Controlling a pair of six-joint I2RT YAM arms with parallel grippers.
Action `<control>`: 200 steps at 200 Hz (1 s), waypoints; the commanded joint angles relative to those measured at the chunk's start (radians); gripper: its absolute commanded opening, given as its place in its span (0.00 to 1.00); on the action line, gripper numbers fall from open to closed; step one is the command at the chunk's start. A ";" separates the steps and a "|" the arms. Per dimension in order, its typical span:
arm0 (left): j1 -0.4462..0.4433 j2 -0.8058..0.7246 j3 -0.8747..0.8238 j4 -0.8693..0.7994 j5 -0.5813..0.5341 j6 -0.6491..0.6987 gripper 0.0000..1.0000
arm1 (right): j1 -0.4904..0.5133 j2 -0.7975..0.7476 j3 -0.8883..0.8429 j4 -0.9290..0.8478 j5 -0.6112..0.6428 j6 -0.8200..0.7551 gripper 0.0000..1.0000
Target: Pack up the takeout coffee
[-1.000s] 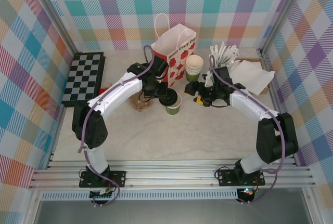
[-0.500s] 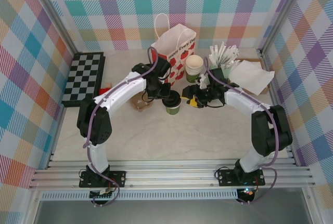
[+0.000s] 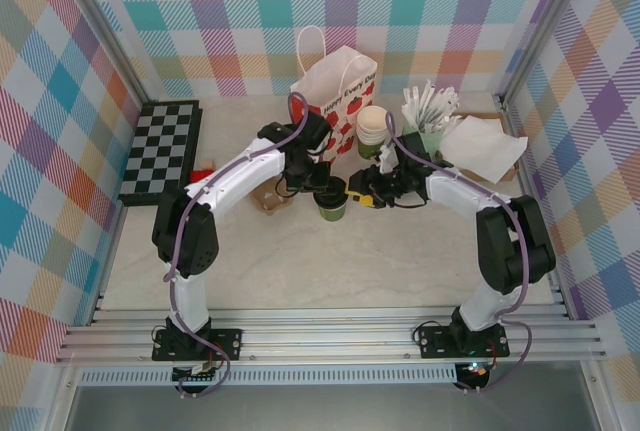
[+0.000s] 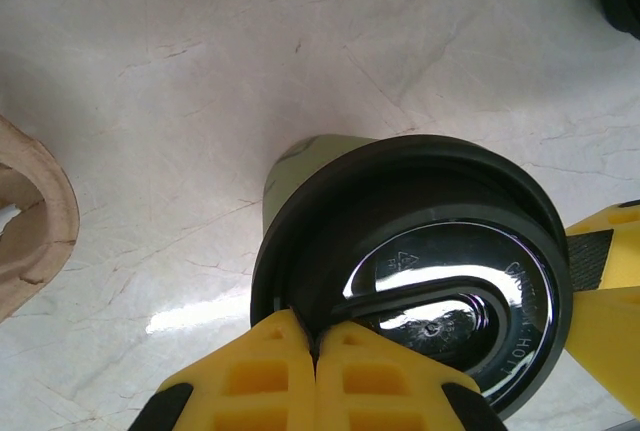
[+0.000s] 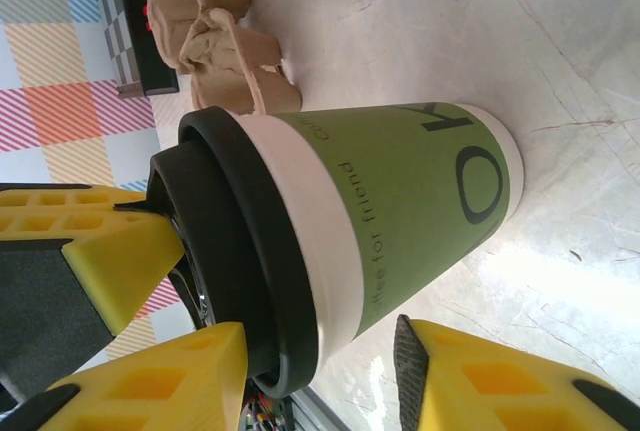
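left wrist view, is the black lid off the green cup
No, the black lid sits seated on the green cup, covering its whole top.

Takeout coffee mostly under the left tool; brown cardboard tray cut by the left wrist view's edge.

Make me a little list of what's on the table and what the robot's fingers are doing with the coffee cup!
cup: green, black lid, upright on the table
left fingers: shut, tips on the lid's rim
right fingers: apart, close beside the cup
bag: white with red apples, upright behind the cup
cup stack: lidless, right of the bag
board: checkered, far left
packed yet: no, the cup is outside the bag
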 commanded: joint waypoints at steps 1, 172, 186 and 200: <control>-0.023 0.020 0.034 -0.023 -0.006 0.020 0.00 | 0.011 0.024 0.015 0.003 -0.005 0.003 0.43; -0.039 0.004 0.007 -0.122 -0.141 0.290 0.00 | -0.055 -0.089 -0.048 -0.006 0.020 0.021 0.45; -0.039 -0.012 0.046 -0.130 -0.084 0.373 0.00 | -0.071 -0.087 -0.011 -0.032 -0.031 -0.016 0.48; -0.040 -0.004 0.083 -0.160 -0.039 0.432 0.00 | -0.074 -0.064 0.024 -0.077 -0.073 -0.058 0.50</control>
